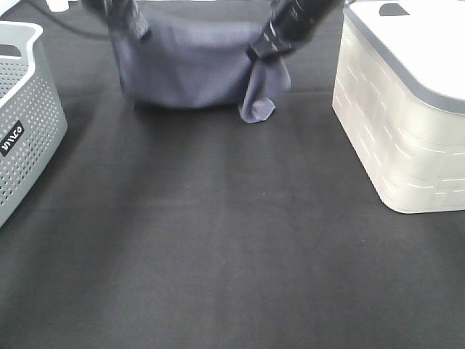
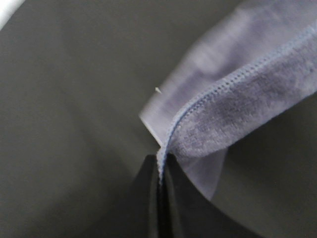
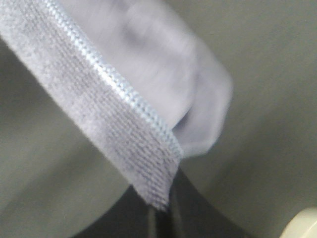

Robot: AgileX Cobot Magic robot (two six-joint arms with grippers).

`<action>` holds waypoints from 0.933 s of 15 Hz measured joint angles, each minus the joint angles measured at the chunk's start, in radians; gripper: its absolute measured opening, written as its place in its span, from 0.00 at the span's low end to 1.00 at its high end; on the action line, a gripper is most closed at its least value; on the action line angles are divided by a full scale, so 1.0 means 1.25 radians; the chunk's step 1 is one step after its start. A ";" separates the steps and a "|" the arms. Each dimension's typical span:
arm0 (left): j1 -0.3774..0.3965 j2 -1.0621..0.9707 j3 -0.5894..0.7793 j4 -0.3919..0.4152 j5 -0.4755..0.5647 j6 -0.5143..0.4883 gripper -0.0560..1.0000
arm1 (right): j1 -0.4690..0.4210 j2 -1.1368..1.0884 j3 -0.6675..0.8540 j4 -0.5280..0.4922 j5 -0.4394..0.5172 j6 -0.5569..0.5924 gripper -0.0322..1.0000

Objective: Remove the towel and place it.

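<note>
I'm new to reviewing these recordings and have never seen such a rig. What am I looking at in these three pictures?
This is a robot with two arms, each ending in a gripper. The wide picture comes from a camera mounted high, looking down on a black table. A grey perforated basket stands at the table's left edge and a pale lidded bin at its right. The two close-ups come from cameras on the wrists. The left gripper and the right gripper are each shut on an edge of the grey-blue towel, which hangs between them.
</note>
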 joint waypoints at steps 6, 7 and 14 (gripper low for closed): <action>-0.001 0.014 0.000 -0.182 0.341 0.148 0.05 | 0.000 0.000 0.000 -0.003 0.339 -0.001 0.04; -0.001 0.023 0.010 -0.186 0.346 0.162 0.05 | 0.000 0.000 0.000 -0.003 0.353 -0.001 0.04; -0.001 0.030 0.106 -0.226 0.354 0.175 0.05 | 0.000 -0.002 0.078 0.036 0.356 -0.005 0.04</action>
